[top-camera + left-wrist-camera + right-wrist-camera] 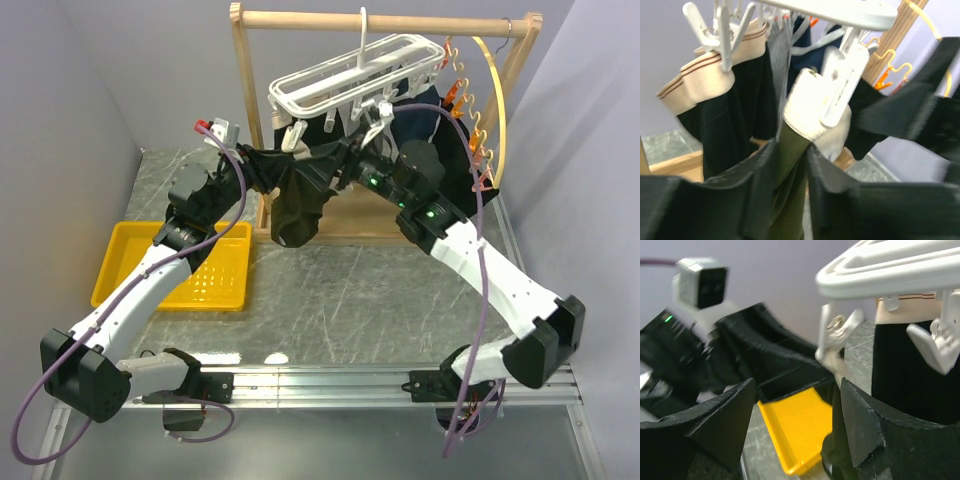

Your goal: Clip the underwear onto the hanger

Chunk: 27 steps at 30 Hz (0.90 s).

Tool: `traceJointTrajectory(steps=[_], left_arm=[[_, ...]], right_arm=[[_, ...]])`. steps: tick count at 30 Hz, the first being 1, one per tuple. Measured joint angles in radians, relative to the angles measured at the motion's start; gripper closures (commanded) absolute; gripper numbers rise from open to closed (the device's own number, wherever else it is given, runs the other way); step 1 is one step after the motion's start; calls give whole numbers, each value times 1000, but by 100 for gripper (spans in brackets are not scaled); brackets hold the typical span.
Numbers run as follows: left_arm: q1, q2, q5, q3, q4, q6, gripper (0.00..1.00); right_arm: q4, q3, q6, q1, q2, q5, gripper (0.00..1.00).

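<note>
The white grid hanger (350, 80) hangs by its hook from the wooden rail. My left gripper (262, 168) is opening around the olive-green underwear (297, 210), which droops below the hanger. In the left wrist view my fingers (755, 175) are around the olive fabric (790, 170) just under its beige waistband (807, 107), and a white clip (845, 82) lies against that band; I cannot tell if it grips. My right gripper (345, 165) is open and empty beside it. In the right wrist view (797, 405) the clip (836, 332) hangs above its right finger.
A yellow tray (220, 275) lies at the left under my left arm. The wooden rack frame (380, 20) carries a yellow hoop with orange clips (497, 100). A black garment with a striped beige band (725, 130) and a navy garment (430, 110) hang on the hanger.
</note>
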Motion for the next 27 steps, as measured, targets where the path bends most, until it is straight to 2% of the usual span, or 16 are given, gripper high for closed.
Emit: traceJointTrajectory(steps=[3, 12, 21, 27], left_arm=[[4, -6, 0, -1, -32, 2, 54], [24, -59, 0, -40, -100, 3, 46], [54, -80, 0, -66, -163, 3, 42], [62, -90, -1, -68, -171, 4, 41]], right_arm=[[-11, -64, -34, -10, -76, -25, 23], [-90, -280, -119, -87, -317, -95, 22], [-140, -466, -150, -265, -479, -129, 23], [-142, -520, -169, -354, -486, -152, 25]])
